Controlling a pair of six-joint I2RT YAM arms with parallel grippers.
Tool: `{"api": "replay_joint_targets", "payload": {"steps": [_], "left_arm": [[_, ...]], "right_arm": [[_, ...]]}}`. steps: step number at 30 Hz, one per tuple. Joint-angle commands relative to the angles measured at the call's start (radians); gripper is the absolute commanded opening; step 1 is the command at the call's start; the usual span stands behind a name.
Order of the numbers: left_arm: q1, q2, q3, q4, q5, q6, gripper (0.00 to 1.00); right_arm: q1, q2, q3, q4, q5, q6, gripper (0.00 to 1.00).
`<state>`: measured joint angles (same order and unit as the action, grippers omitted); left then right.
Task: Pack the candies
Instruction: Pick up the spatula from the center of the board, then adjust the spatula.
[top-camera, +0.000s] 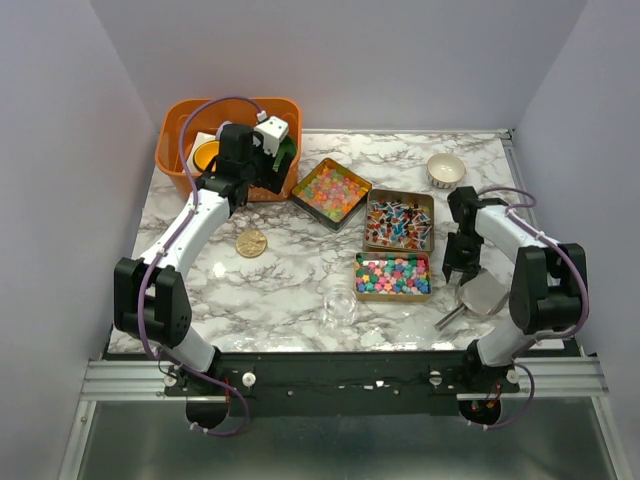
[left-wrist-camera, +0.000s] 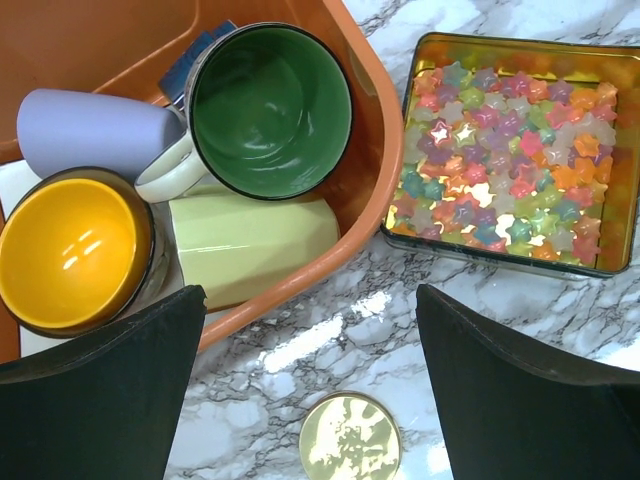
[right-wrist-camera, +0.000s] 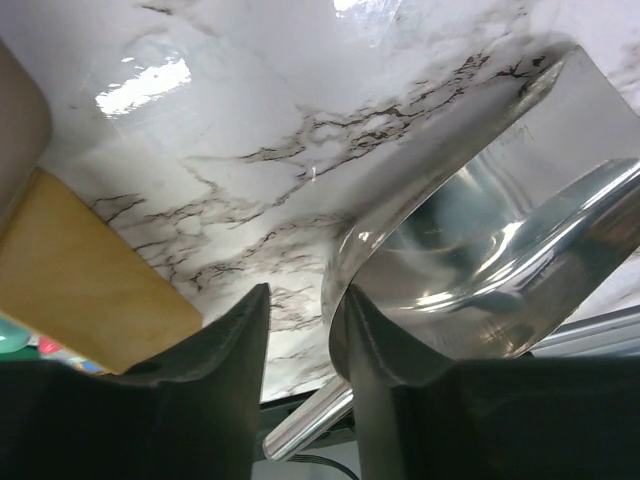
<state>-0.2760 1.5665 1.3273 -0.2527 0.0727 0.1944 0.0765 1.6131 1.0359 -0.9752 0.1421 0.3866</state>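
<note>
Left claw (left-wrist-camera: 310, 330) gapes wide; right claw (right-wrist-camera: 305, 300) narrow (straddling the scoop (right-wrist-camera: 480, 250) rim)

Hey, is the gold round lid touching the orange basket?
Apart. The left wrist view shows bare marble table between the gold lid and the rim of the orange basket.
</note>
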Motion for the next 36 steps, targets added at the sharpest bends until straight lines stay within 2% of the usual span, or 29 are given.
{"api": "replay_joint_targets", "payload": {"steps": [1, 3, 8, 13, 16, 21, 24, 28, 30, 31, 32, 35, 36], "left_arm": [[0.003, -0.013, 0.027, 0.018, 0.071, 0.013, 0.97], [0.003, -0.01, 0.024, 0.029, 0.07, 0.016, 0.98], [0.004, -0.005, 0.038, 0.029, 0.067, 0.023, 0.97], [0.004, 0.001, 0.027, 0.102, 0.113, 0.036, 0.98], [0.004, 0.032, 0.035, 0.144, 0.159, 0.017, 0.97], [0.004, 0.133, 0.176, 0.11, 0.269, -0.088, 0.98], [0.003, 0.187, 0.288, 0.05, 0.349, -0.111, 0.98], [0.006, 0.247, 0.421, -0.057, 0.449, -0.089, 0.98], [0.012, 0.288, 0.505, -0.123, 0.519, -0.11, 0.98], [0.014, 0.302, 0.533, -0.144, 0.544, -0.154, 0.98], [0.018, 0.317, 0.583, -0.173, 0.561, -0.174, 0.97], [0.021, 0.357, 0.621, -0.149, 0.647, -0.307, 0.93], [0.021, 0.368, 0.619, -0.134, 0.67, -0.338, 0.88]], "right_arm": [[-0.006, 0.05, -0.008, 0.003, 0.027, -0.009, 0.4], [-0.007, 0.071, 0.001, 0.006, 0.03, -0.011, 0.38], [-0.006, 0.084, 0.044, 0.033, 0.065, -0.048, 0.2], [-0.004, 0.022, 0.075, 0.056, 0.093, -0.135, 0.15], [0.002, -0.051, 0.105, 0.069, 0.073, -0.236, 0.01], [0.002, -0.163, 0.154, 0.075, -0.051, -0.415, 0.01], [0.017, -0.199, 0.194, 0.085, -0.127, -0.55, 0.01], [0.095, -0.222, 0.265, 0.13, -0.303, -0.899, 0.01], [0.14, -0.243, 0.244, 0.246, -0.299, -1.02, 0.01], [0.179, -0.269, 0.227, 0.303, -0.306, -1.139, 0.01], [0.195, -0.277, 0.183, 0.407, -0.321, -1.204, 0.01], [0.239, -0.271, 0.116, 0.62, -0.352, -1.389, 0.01], [0.244, -0.256, 0.11, 0.647, -0.369, -1.425, 0.01]]}}
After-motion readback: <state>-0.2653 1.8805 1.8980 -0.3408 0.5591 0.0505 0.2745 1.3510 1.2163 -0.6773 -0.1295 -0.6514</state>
